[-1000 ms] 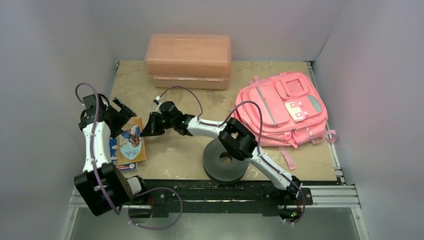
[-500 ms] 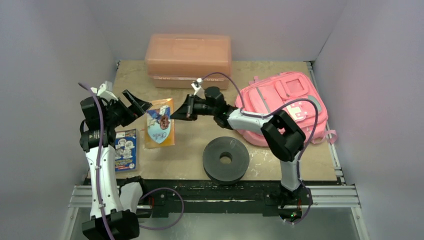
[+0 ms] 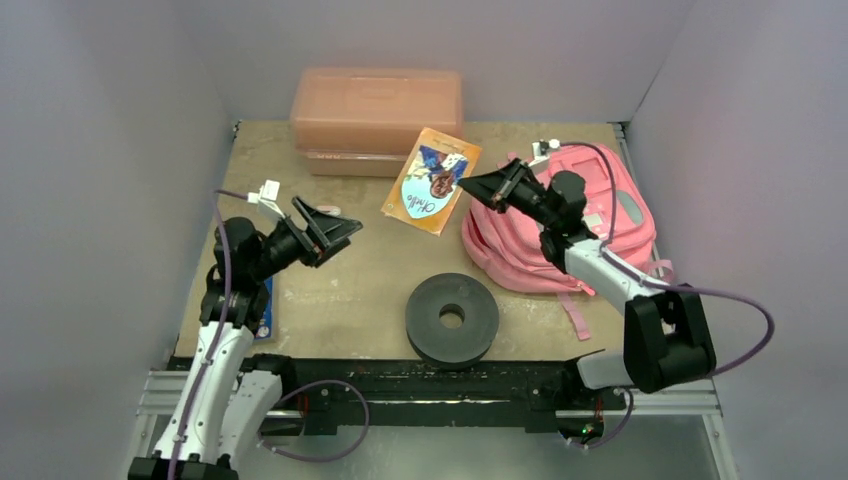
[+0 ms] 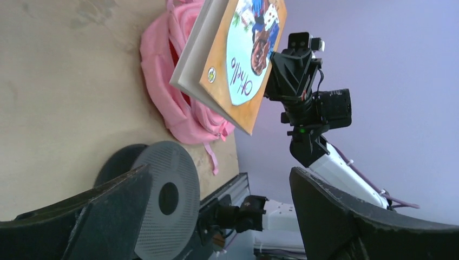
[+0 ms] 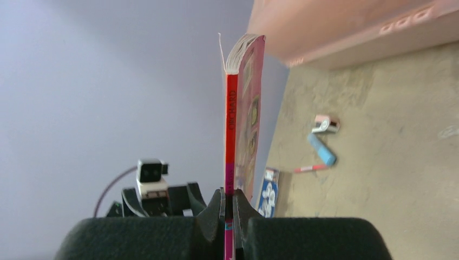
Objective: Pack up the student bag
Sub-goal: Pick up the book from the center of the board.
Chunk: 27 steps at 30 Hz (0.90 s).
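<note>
The pink student bag (image 3: pixel 510 255) lies at the back right of the table and also shows in the left wrist view (image 4: pixel 168 70). My right gripper (image 3: pixel 470 186) is shut on an orange picture book (image 3: pixel 432 180), which hangs in the air just left of the bag. The right wrist view has the book's red spine (image 5: pixel 231 124) pinched between the jaws of that gripper (image 5: pixel 229 197). My left gripper (image 3: pixel 335 228) hovers over the table's left side. It stands open and empty (image 4: pixel 219 170), facing the book's cover (image 4: pixel 238 59).
A salmon plastic box (image 3: pixel 377 118) stands at the back centre. A black disc (image 3: pixel 451 318) lies near the front middle. A blue book (image 3: pixel 262 305) lies flat at the left edge. A blue marker (image 5: pixel 322 150) and a thin pen (image 5: pixel 311 168) lie on the table.
My right gripper has carried the orange book from the left side up and rightward to beside the bag. The left arm has swung toward the table's middle, its jaws staying open.
</note>
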### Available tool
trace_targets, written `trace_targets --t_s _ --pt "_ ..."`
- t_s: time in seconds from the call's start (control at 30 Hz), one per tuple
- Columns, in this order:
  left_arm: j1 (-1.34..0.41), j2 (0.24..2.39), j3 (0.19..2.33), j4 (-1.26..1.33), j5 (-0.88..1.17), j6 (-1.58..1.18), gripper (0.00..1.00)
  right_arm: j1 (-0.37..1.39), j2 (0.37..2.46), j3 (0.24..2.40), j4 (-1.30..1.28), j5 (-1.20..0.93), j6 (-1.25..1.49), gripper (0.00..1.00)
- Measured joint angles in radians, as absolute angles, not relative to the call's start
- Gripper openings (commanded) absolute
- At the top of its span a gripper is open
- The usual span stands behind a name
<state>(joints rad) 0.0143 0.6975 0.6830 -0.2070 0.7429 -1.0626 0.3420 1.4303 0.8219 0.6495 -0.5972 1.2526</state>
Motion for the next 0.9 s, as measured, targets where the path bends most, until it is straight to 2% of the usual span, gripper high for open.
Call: trace_targets --t_s 0.13,0.27,0.37,0.57,0.77,0.83,0.9 --pt "-0.207 0.726 0.624 -0.048 0.607 -1.168 0.97 0.247 1.332 0.735 0.688 -0.592 1.326 0.00" --pt "-0.413 0.843 0.622 0.131 0.467 -1.229 0.93 0.242 1.310 0.696 0.752 -0.595 1.427 0.00" --pt "-0.520 0.954 0.623 0.262 0.380 -1.258 0.85 0.245 1.322 0.669 0.847 -0.595 1.525 0.00" --pt "-0.622 1.116 0.625 0.491 0.227 -1.322 0.70 0.245 1.327 0.575 0.998 -0.593 1.677 0.00" --pt "-0.682 1.205 0.650 0.654 0.074 -1.353 0.42 0.245 1.290 0.511 1.010 -0.569 1.710 0.00" --pt "-0.696 1.213 0.651 0.676 0.034 -1.359 0.28 0.245 1.267 0.500 1.004 -0.567 1.710 0.00" --pt "-0.702 1.213 0.652 0.680 0.009 -1.364 0.09 0.245 1.241 0.499 0.984 -0.566 1.698 0.00"
